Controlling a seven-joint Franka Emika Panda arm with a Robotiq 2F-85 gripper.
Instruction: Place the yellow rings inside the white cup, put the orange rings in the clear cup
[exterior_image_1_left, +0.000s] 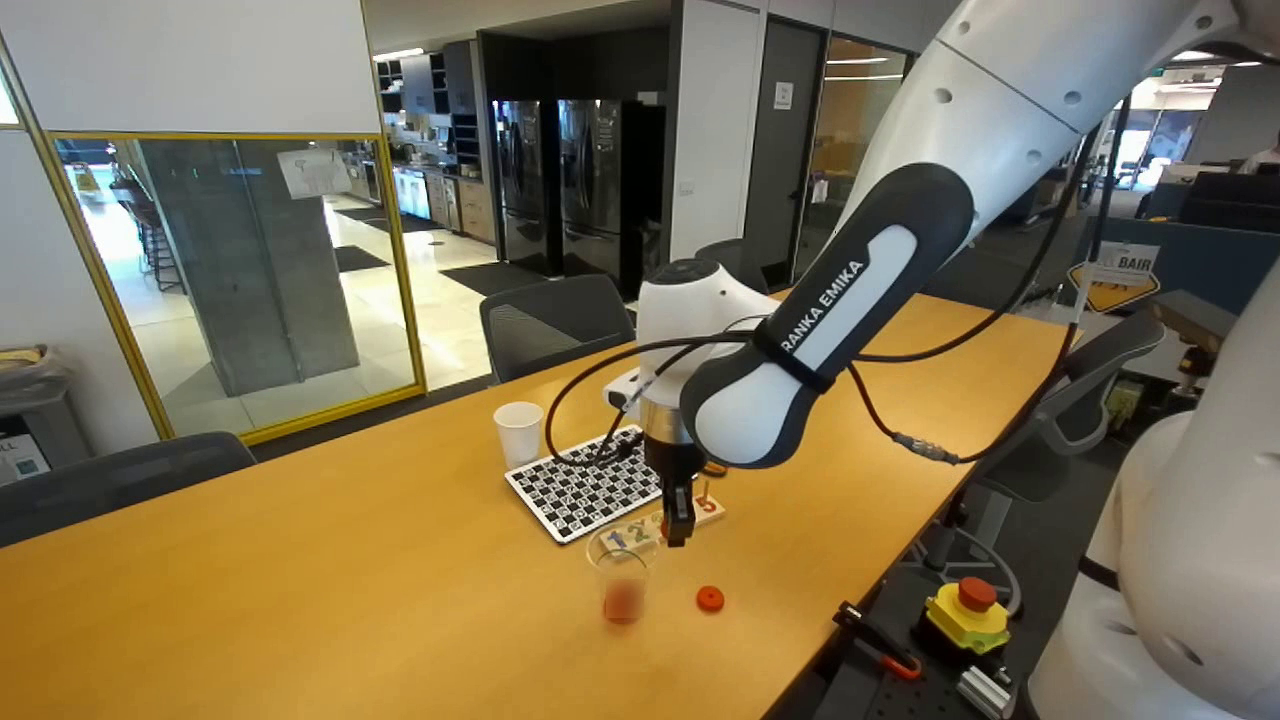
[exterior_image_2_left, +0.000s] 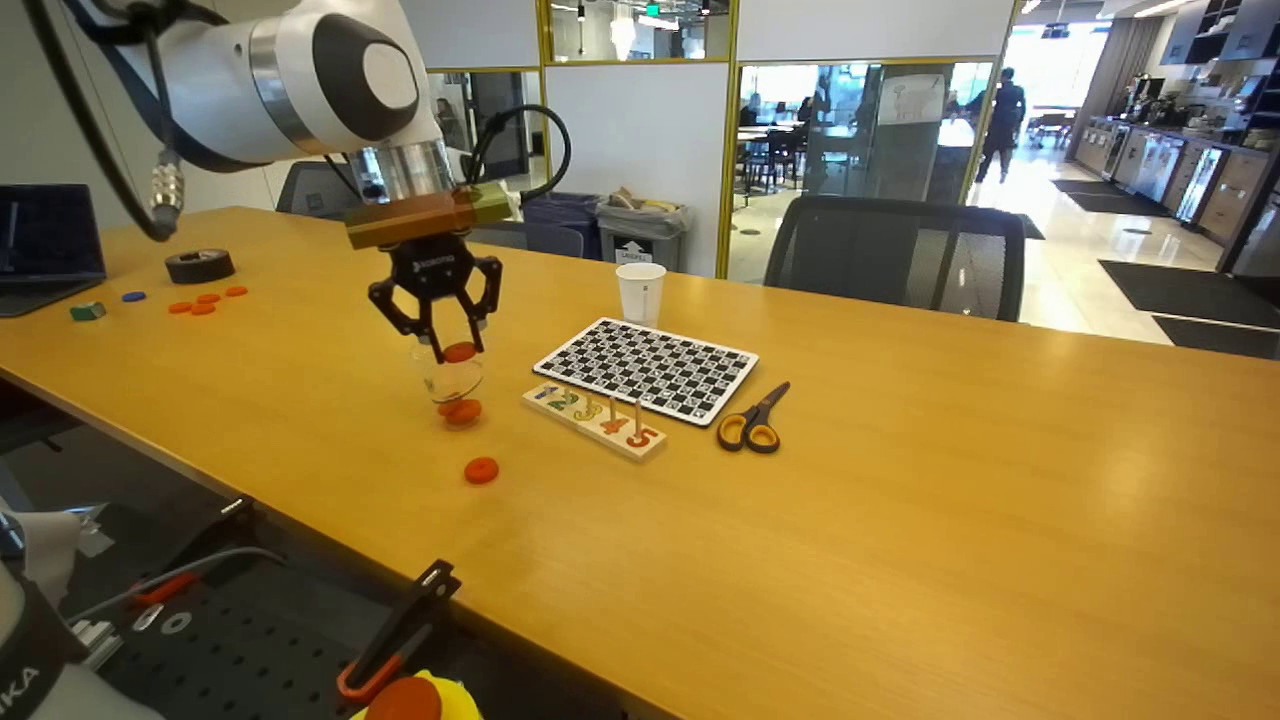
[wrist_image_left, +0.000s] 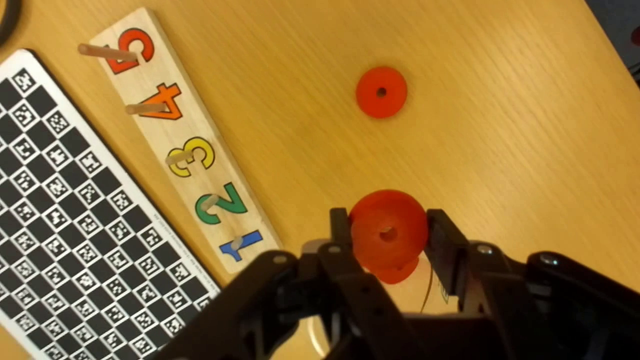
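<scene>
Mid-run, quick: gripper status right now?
Gripper: closed, holding an orange ring between its fingers.

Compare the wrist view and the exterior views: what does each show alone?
Wrist view only: the central hole in the orange-red round ring held by the black two-fingered gripper.
Exterior only: the opaque white tapered cup in both, and, in an exterior view, the open dark laptop.
Shared: the gripper, the black-and-white checkerboard and the wooden numbered peg strip.
</scene>
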